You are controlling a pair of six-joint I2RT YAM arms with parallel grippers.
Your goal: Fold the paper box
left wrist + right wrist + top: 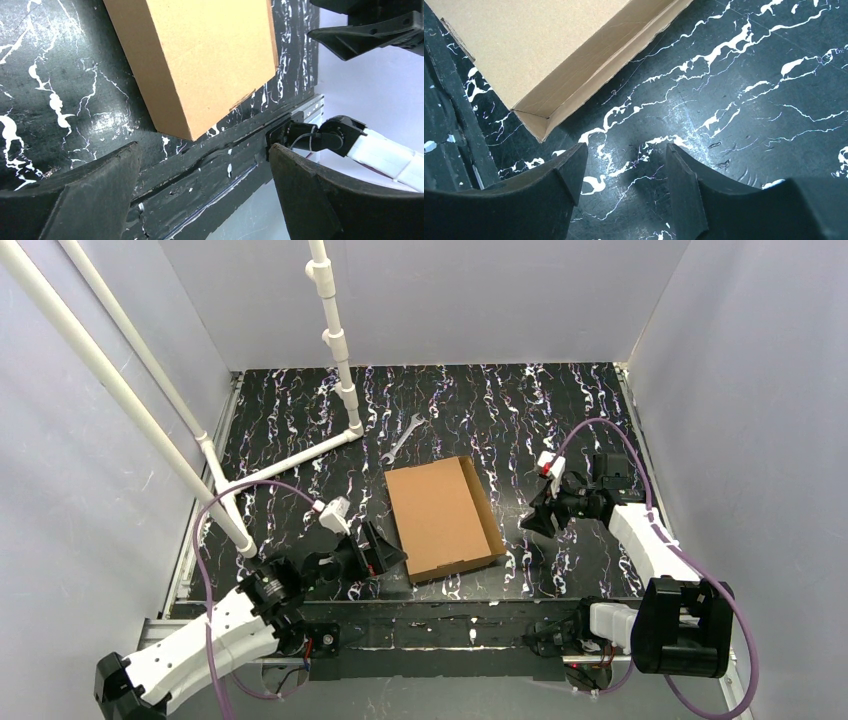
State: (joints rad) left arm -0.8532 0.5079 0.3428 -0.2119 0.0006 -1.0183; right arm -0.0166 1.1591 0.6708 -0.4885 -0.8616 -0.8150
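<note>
Black marbled table (560, 410) with the paper box (440, 515), likely light, stiff cardboard, best pinched by a raised wall; left gripper (392, 552) and right gripper (530, 521) both spread, empty.

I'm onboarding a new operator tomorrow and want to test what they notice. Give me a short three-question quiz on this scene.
1. True or false: the left gripper is clamped on the paper box.
2. Which tool lies on the table beyond the box's far edge? A) wrench B) scissors C) screwdriver
3. Fill in: the right gripper has its fingers ____.
Key: 1 false, it is open with nothing between its fingers; 2 A; 3 open.
</note>
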